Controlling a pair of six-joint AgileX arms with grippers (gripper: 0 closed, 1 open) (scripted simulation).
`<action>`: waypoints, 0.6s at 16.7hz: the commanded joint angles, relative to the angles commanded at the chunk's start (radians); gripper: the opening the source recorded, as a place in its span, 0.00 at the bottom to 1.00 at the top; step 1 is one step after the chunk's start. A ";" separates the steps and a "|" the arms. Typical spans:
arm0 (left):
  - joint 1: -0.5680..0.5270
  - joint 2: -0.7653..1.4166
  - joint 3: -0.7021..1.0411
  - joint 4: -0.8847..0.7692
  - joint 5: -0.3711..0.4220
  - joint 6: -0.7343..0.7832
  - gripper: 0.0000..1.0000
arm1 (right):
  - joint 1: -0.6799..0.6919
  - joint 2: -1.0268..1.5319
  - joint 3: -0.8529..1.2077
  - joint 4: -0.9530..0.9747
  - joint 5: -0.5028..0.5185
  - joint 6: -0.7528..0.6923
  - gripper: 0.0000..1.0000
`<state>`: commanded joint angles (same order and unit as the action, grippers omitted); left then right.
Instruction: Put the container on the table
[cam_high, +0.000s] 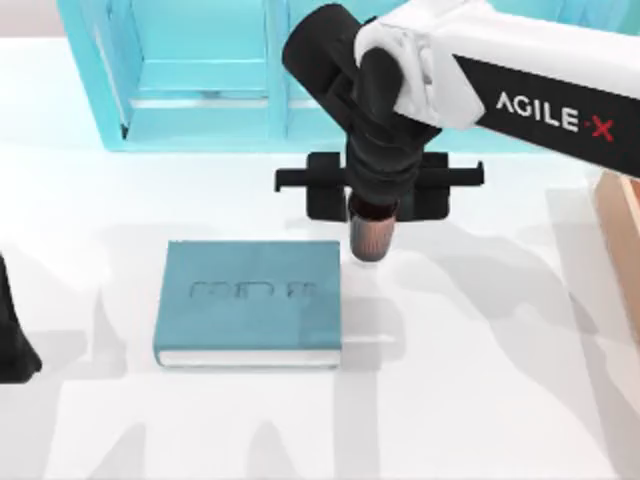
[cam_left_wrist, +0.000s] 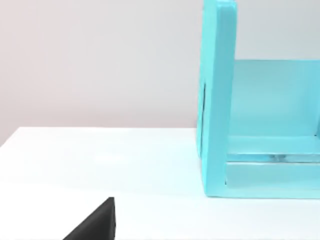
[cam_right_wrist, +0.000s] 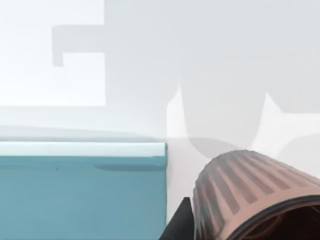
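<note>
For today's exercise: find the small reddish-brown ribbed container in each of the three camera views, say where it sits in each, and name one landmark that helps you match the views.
Top view: the container hangs under the right gripper, just off the teal book's upper right corner.
Left wrist view: not in this picture, which looks at the light-blue shelf cabinet.
Right wrist view: the container is close up, beside the book's edge.
Shared landmark: the teal book, in the top and right wrist views.

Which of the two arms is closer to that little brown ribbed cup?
The right. Its gripper is directly over the container, gripping it at the rim, just beyond the teal book's corner. The left arm sits parked at the table's far left edge.
</note>
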<state>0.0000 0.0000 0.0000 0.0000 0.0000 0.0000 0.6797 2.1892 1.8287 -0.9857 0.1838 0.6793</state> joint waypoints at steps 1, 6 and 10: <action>0.000 0.000 0.000 0.000 0.000 0.000 1.00 | 0.000 0.000 0.000 0.000 0.000 0.000 0.00; 0.000 0.000 0.000 0.000 0.000 0.000 1.00 | 0.000 0.000 0.000 0.000 0.000 0.000 0.30; 0.000 0.000 0.000 0.000 0.000 0.000 1.00 | 0.000 0.000 0.000 0.000 0.000 0.000 0.60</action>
<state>0.0000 0.0000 0.0000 0.0000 0.0000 0.0000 0.6797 2.1892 1.8287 -0.9857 0.1838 0.6793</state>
